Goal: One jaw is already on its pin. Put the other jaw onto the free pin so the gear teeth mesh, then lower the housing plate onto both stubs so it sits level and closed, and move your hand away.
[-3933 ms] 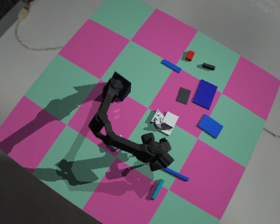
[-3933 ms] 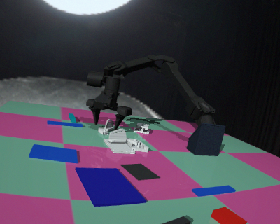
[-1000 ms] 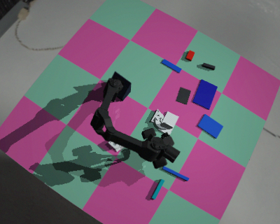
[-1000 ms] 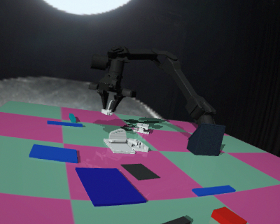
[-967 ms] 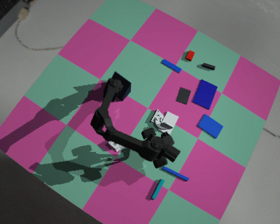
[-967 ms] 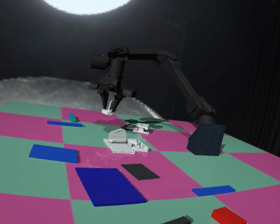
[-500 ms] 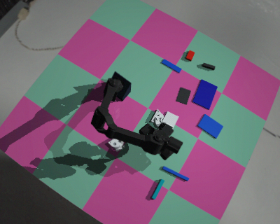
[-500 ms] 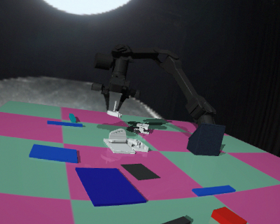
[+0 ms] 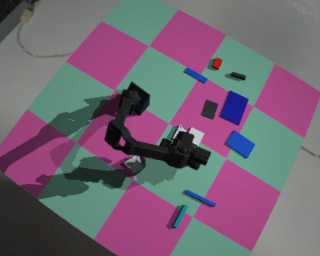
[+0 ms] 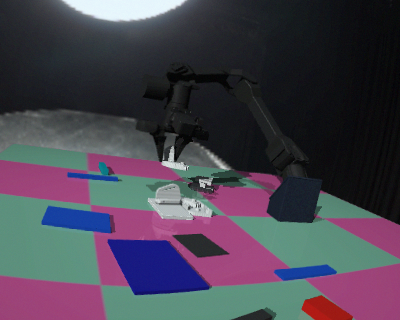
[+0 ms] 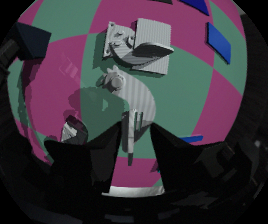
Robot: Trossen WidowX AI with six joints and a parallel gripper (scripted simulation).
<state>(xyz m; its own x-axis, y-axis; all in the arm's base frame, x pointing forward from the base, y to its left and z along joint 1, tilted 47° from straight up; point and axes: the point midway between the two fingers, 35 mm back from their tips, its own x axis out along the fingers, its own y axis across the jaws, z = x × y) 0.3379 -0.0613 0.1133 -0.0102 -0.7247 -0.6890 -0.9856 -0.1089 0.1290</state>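
My gripper (image 10: 169,156) (image 11: 135,124) is shut on the upright tab of the loose white jaw (image 10: 174,164) (image 11: 139,95), which is held in the air with its toothed end pointing toward the base in the wrist view. The white base (image 9: 196,136) (image 10: 174,212) (image 11: 152,30) stands on the mat, partly hidden by the arm in the top view. The other jaw (image 10: 168,193) (image 11: 155,49) is on the base, its broad fin upright. The free pin cannot be told clearly. A white and dark piece, seemingly the housing plate (image 9: 134,164) (image 10: 202,184) (image 11: 74,131), lies apart, nearer the arm's foot.
A dark flat rectangle (image 9: 210,109) (image 10: 201,245) and two blue slabs (image 9: 234,107) (image 9: 240,144) lie beyond the base. Thin blue bars (image 9: 196,75) (image 9: 200,198), a teal bar (image 9: 180,216), a red block (image 9: 217,63) and a black bar (image 9: 238,75) lie farther out.
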